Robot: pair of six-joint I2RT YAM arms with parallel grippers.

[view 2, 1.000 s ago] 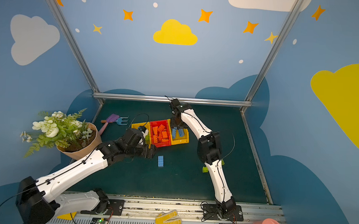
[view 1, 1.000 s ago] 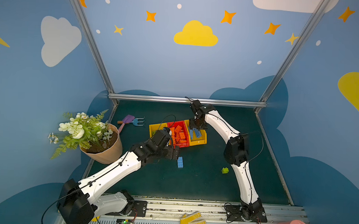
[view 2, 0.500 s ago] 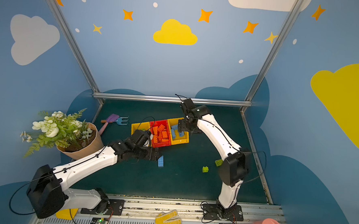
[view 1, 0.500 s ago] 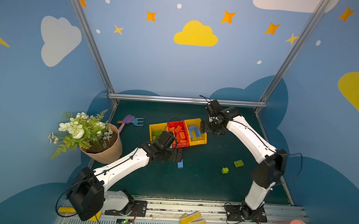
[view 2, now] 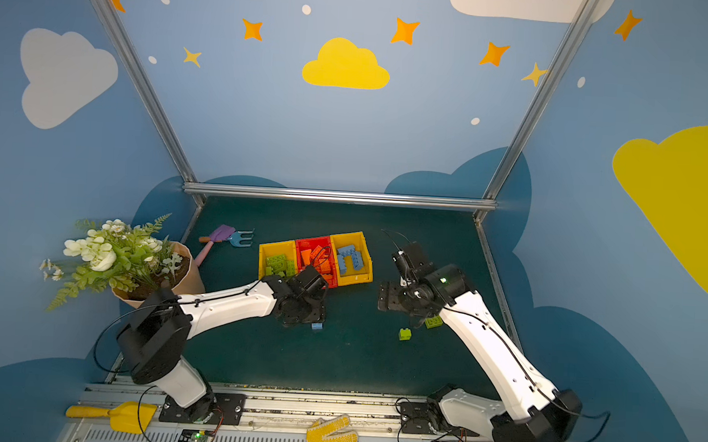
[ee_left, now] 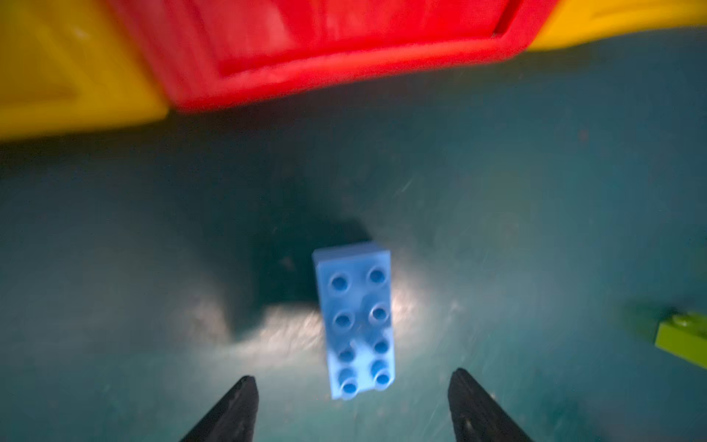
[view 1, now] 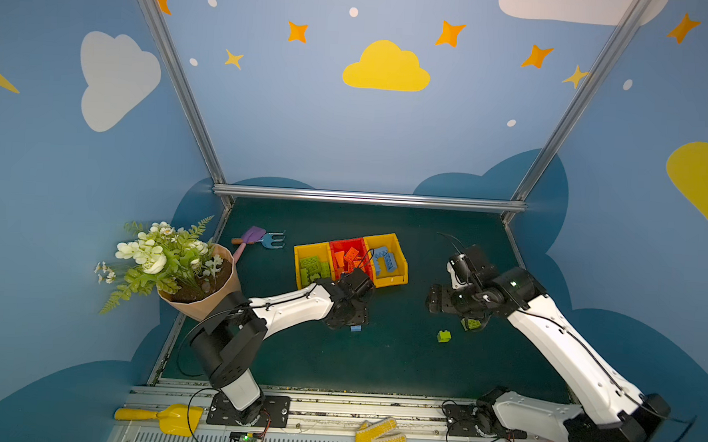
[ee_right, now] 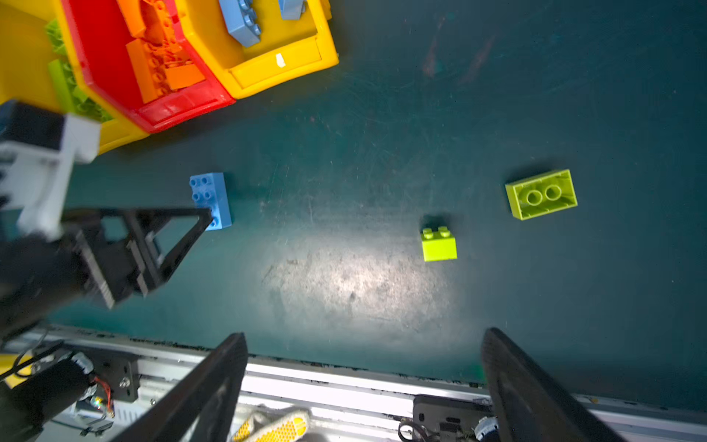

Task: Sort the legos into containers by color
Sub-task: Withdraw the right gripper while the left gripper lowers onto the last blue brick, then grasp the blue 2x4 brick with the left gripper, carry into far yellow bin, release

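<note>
Left gripper (ee_left: 352, 375): hangs low over the mat (ee_left: 497, 191), jaws spread and empty, either side of a blue brick (ee_left: 354, 321) lying studs up just in front of the red bin (ee_left: 344, 69). Right gripper (ee_right: 365, 333): fingers wide apart, nothing between them. Loose on the mat near it: a small green brick (ee_right: 439, 245), on its side, and a bigger green brick (ee_right: 541, 194), upside down. Inside the three bins (view 1: 386, 280): green, orange and blue bricks, one color each.

Left end effector (ee_left: 354, 377) and right end effector (ee_right: 365, 335) point downward, jaws apart.
</note>
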